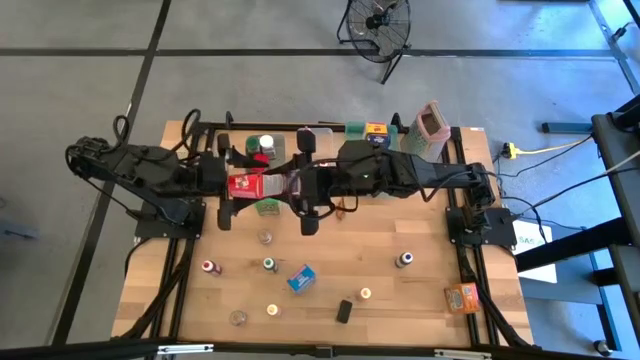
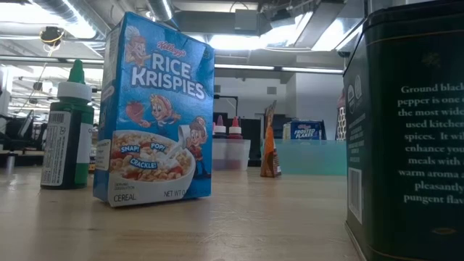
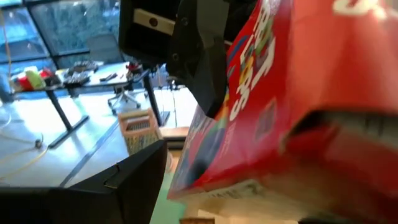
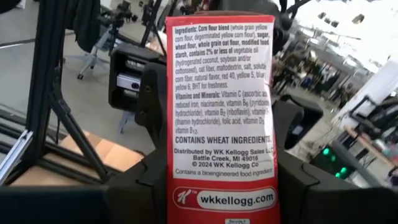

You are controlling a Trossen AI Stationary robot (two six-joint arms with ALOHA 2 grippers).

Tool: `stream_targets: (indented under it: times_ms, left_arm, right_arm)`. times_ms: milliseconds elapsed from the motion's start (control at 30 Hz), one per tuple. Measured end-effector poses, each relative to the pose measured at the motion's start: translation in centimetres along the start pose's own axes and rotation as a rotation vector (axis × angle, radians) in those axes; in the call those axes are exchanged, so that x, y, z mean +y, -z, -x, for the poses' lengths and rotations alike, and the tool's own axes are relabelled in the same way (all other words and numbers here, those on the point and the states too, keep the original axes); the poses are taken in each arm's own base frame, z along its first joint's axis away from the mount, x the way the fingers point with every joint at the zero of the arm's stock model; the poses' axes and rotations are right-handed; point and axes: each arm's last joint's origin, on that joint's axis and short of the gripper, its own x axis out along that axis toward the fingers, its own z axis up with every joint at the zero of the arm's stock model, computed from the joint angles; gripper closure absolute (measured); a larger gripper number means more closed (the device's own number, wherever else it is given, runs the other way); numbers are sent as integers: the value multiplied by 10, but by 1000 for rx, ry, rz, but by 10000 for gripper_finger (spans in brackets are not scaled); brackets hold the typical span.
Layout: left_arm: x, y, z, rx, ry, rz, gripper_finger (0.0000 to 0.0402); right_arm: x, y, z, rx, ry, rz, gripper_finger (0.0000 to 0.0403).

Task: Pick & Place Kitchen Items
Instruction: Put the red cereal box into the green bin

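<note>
A small red cereal box (image 1: 246, 184) hangs high over the table's far middle, between my two arms. My right gripper (image 1: 272, 186) reaches in from the right and is shut on it. The right wrist view shows the box's printed side panel (image 4: 221, 93) standing between that gripper's fingers. My left gripper (image 1: 238, 184) comes from the left and is open. Its fingers stand on either side of the box (image 3: 298, 93), and a gap shows between its visible finger (image 3: 134, 183) and the box. My right gripper pinches the red box between its two fingers, one on each broad face, at the edge beside the printed side panel (image 4: 221, 186). The fingers (image 4: 140, 186) come in level from the table's right. The box is lifted clear of the table.
On the near half of the table lie a blue Rice Krispies box (image 1: 301, 277), small bottles (image 1: 269, 264) (image 1: 404, 259), a black tin (image 1: 344, 310) and an orange box (image 1: 462, 296). A pinkish grater (image 1: 432, 124) and more items (image 1: 375, 130) stand at the far edge.
</note>
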Motion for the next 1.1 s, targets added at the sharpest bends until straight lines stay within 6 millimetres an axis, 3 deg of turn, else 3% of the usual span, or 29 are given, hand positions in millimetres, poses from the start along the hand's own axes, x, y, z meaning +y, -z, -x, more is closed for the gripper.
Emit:
stream_targets:
  times_ms: [300, 1100]
  left_arm:
    - [-4, -5, 2, -49, 39, -29, 111]
    - [-4, -8, 2, -78, 44, -76, 112]
  right_arm:
    - [6, -12, 2, -86, 10, 5, 222]
    - [6, -14, 3, -104, 10, 0, 222]
